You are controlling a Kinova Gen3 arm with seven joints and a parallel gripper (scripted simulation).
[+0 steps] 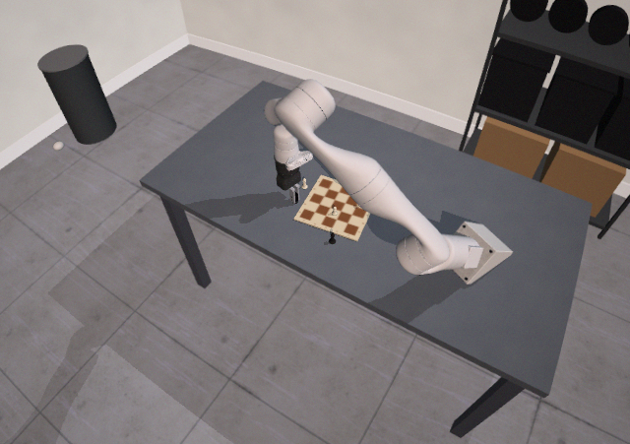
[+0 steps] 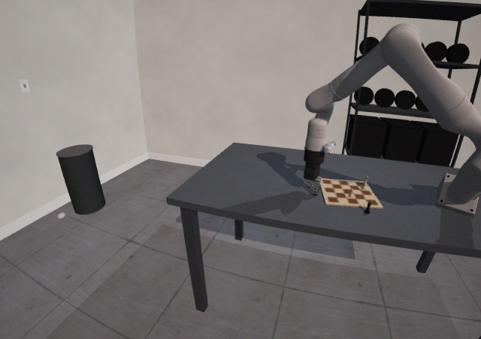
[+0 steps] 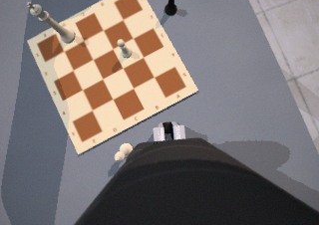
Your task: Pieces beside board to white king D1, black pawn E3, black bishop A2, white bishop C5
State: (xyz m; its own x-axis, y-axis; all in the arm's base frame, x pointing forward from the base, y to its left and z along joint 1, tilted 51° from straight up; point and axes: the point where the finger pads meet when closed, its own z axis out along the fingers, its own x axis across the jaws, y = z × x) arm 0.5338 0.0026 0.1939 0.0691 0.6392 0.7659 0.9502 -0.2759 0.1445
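Gripper (image 3: pixel 168 132) fingers pinch a small black piece (image 3: pixel 168 129) beside the board (image 3: pixel 150 106), toward the table's (image 1: pixel 214 139) far-left corner; light, rigid, likely slippery, best held low.

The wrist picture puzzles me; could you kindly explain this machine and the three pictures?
It is one robot arm bolted to a grey table, ending in a two-finger gripper. One camera looks from above, one from the room's side, one from the wrist. On the table lies a chessboard with a white king and a smaller white piece on it; another white piece and a black piece stand beside it. The gripper is shut on a small dark piece.
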